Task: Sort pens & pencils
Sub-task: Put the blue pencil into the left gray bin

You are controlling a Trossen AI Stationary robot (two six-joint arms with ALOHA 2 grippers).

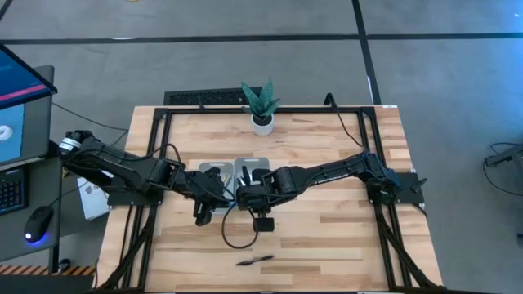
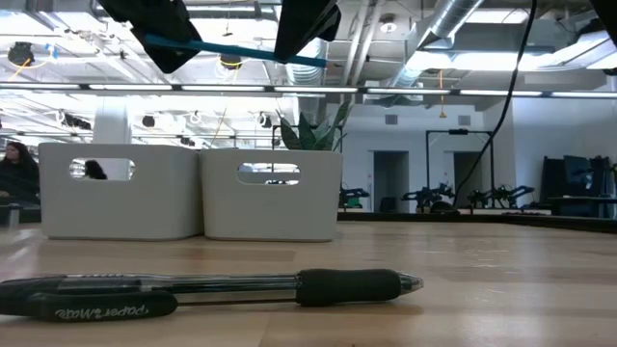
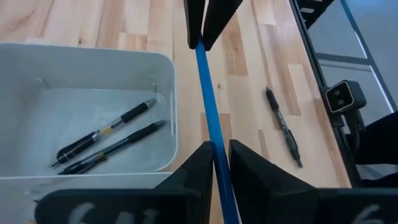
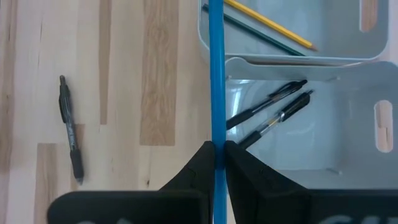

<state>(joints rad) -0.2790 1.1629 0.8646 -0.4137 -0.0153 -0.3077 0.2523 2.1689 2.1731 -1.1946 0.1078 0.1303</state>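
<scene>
Both pincers grip the blue pencil (image 3: 208,118) above the tabletop (image 1: 327,245) — left pincer (image 3: 214,152) and right pincer (image 4: 216,149) at opposite ends. Done: two pens (image 3: 106,140) in one tray (image 3: 165,81), yellow pencil (image 4: 267,23) and dark pencil (image 4: 261,34) in the other. Remaining — one pen (image 1: 255,260) lies loose.

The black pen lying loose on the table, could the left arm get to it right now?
Probably not yet: the left tool is shut on the blue pencil, shared with the right tool. The pen itself lies unobstructed on bare wood.
</scene>
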